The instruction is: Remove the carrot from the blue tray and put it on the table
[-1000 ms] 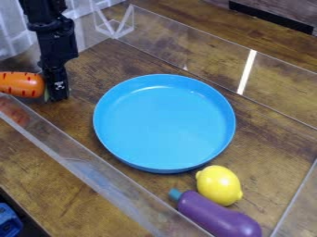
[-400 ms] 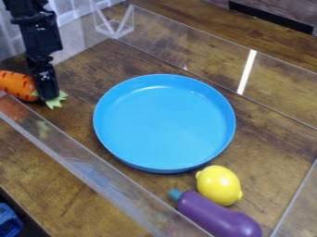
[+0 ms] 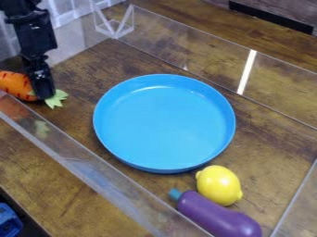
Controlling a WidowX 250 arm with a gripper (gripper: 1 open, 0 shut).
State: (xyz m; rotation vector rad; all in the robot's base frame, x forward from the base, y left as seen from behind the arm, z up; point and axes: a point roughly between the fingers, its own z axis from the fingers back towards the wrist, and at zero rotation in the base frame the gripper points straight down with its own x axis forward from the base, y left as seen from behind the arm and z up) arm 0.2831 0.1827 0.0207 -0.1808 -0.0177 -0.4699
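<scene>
Over at the left edge of the single camera view, the carrot [image 3: 17,84] is lying on the table [image 3: 266,116], outside the blue tray [image 3: 165,123] and well left of its rim. Its orange body is pointing toward the left frame edge, while its light green leafy top [image 3: 55,99] is spreading out on the wood toward the tray. The black gripper [image 3: 41,88] is hanging straight down from the arm [image 3: 31,32], right over the carrot's leafy end, and its fingers are hiding part of the orange body. From this angle the fingers are merging into one dark shape, so I cannot tell whether they are parted or pressing on the carrot. The tray is sitting mid-table with nothing in it. Nearer the camera, a yellow lemon [image 3: 220,184] is resting just beside a purple eggplant [image 3: 218,218], both off the tray. Clear acrylic walls [image 3: 74,167] are standing around the tabletop.
</scene>
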